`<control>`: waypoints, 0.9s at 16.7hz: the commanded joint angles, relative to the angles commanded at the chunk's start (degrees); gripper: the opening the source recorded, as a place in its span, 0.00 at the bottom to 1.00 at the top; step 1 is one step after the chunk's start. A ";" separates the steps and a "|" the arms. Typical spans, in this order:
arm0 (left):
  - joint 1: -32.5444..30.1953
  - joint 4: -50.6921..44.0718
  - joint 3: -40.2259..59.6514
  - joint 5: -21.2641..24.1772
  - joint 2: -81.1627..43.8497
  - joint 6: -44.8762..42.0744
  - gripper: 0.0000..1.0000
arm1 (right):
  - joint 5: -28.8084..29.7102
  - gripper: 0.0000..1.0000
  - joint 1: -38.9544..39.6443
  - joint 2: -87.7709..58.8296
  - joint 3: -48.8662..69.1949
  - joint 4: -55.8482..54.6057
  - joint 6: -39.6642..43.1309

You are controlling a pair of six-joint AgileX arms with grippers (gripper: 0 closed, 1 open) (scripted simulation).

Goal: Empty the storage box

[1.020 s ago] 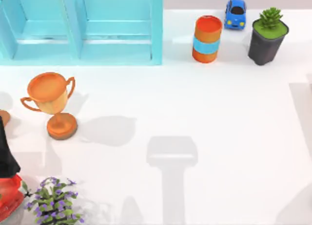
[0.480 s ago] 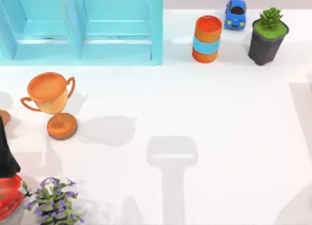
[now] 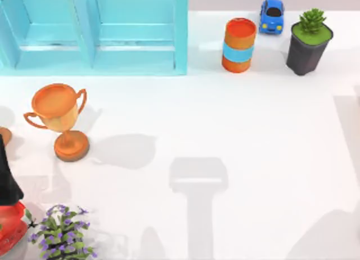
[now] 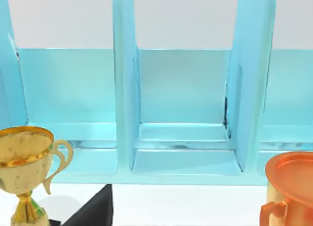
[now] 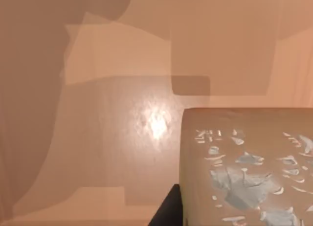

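White worktop (image 3: 253, 136) with the turquoise storage box (image 3: 95, 32) at its far left. The box faces the left hand, standing directly ahead of it, with its upright dividers and open compartments turned toward the wrist camera. Whether the left hand is released or clenched cannot be told; a dark wedge (image 4: 93, 211) sits at the near edge of its view. Beneath the right hand lies a tan surface (image 5: 98, 113) bearing a tan block (image 5: 244, 167) flecked with pale marks. Its state likewise cannot be told. An orange trophy (image 3: 59, 116) stands upright between the left hand and the box, to one side of the hand's line of sight. A gold trophy (image 4: 24, 172) stands on the other side, also short of the box. A purple-flowered plant (image 3: 62, 237) occupies the near left corner of the worktop. At the far right, apart from the box, stand a succulent in a black pot (image 3: 308, 43), an orange can with a blue band (image 3: 239, 45), and a blue toy car (image 3: 271, 15) just behind the can.
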State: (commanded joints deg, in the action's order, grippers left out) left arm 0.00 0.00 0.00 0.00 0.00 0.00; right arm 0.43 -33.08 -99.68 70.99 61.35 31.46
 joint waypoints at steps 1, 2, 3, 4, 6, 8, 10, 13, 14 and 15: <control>0.00 0.00 0.00 0.00 0.00 0.00 1.00 | 0.00 0.00 -0.06 0.62 2.40 3.45 0.02; 0.00 0.00 0.00 0.00 0.00 0.00 1.00 | 0.00 0.00 -0.11 1.28 4.79 6.82 0.03; 0.00 0.00 0.00 0.00 0.00 0.00 1.00 | 0.01 0.00 -0.15 1.93 7.08 9.85 0.04; 0.00 0.00 0.00 0.00 0.00 0.00 1.00 | 0.00 0.00 -0.17 2.57 9.12 12.38 0.04; 0.00 0.00 0.00 0.00 0.00 0.00 1.00 | -0.03 0.00 -0.14 3.75 12.03 15.66 -0.04; 0.00 0.00 0.00 0.00 0.00 0.00 1.00 | -0.05 0.00 -0.12 4.14 12.85 16.51 -0.07; 0.00 0.00 0.00 0.00 0.00 0.00 1.00 | -0.05 0.00 -0.12 4.14 12.85 16.51 -0.07; 0.00 0.00 0.00 0.00 0.00 0.00 1.00 | -0.06 0.00 0.74 3.37 13.13 16.39 -0.88; 0.00 0.00 0.00 0.00 0.00 0.00 1.00 | -0.05 0.00 1.92 2.53 13.83 16.41 -2.06; 0.00 0.00 0.00 0.00 0.00 0.00 1.00 | -0.04 0.00 3.69 1.38 14.81 16.38 -3.82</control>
State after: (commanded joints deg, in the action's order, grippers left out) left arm 0.00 0.00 0.00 0.00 0.00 0.00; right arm 0.39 -29.39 -98.30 85.80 77.74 27.64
